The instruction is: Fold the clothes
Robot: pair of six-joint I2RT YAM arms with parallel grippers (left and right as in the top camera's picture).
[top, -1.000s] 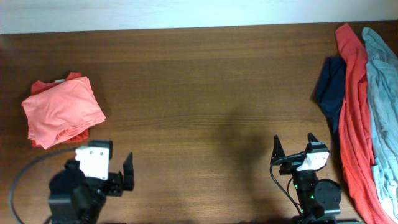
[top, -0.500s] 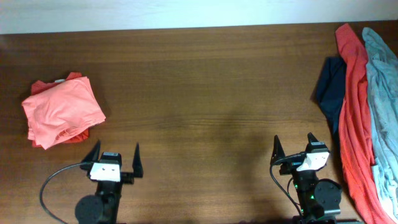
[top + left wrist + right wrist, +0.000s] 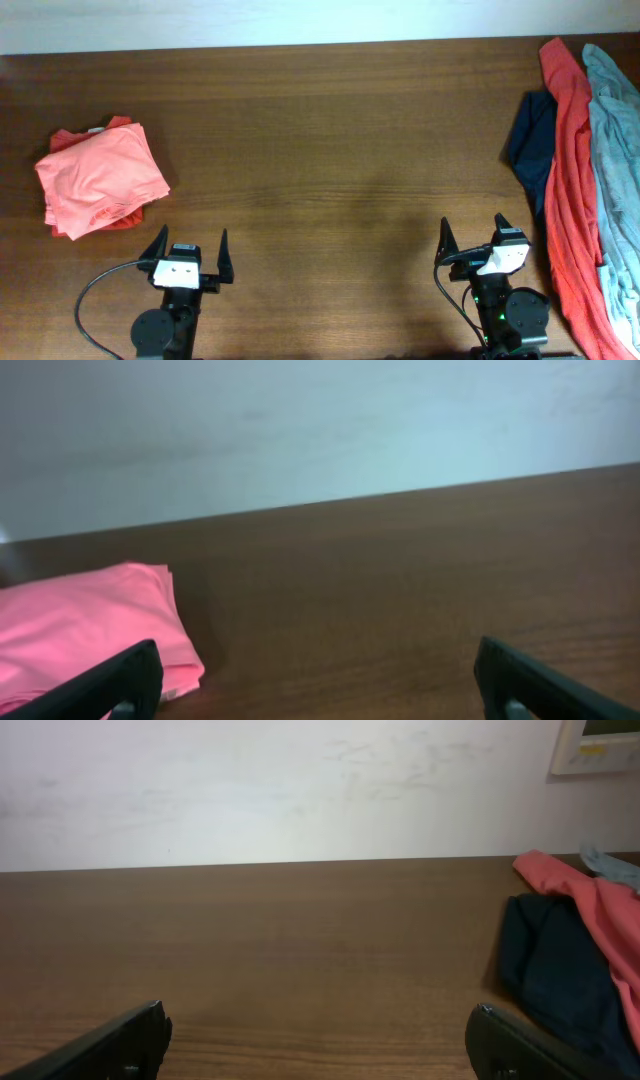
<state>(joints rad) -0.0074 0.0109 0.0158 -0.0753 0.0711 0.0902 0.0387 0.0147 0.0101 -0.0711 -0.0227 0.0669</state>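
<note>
A folded salmon-pink shirt (image 3: 100, 178) lies at the table's left on top of a coral-red garment (image 3: 125, 216); the pink shirt (image 3: 75, 625) fills the lower left of the left wrist view. Unfolded clothes hang over the right edge: a coral-red garment (image 3: 570, 180), a grey-blue one (image 3: 618, 150) and a navy one (image 3: 530, 140). The navy garment (image 3: 560, 980) and the coral-red one (image 3: 590, 900) show at the right of the right wrist view. My left gripper (image 3: 188, 245) is open near the front edge, below and right of the folded stack. My right gripper (image 3: 472, 230) is open, left of the pile. Neither holds anything.
The brown wooden table (image 3: 330, 140) runs to a white wall (image 3: 280, 790) at the back. A black cable (image 3: 95, 300) loops beside the left arm base. A white wall panel (image 3: 600, 745) shows at the upper right of the right wrist view.
The left arm has swung back from a twisted pose to face straight ahead, its gripper open throughout. The right arm and the clothes have not moved.
</note>
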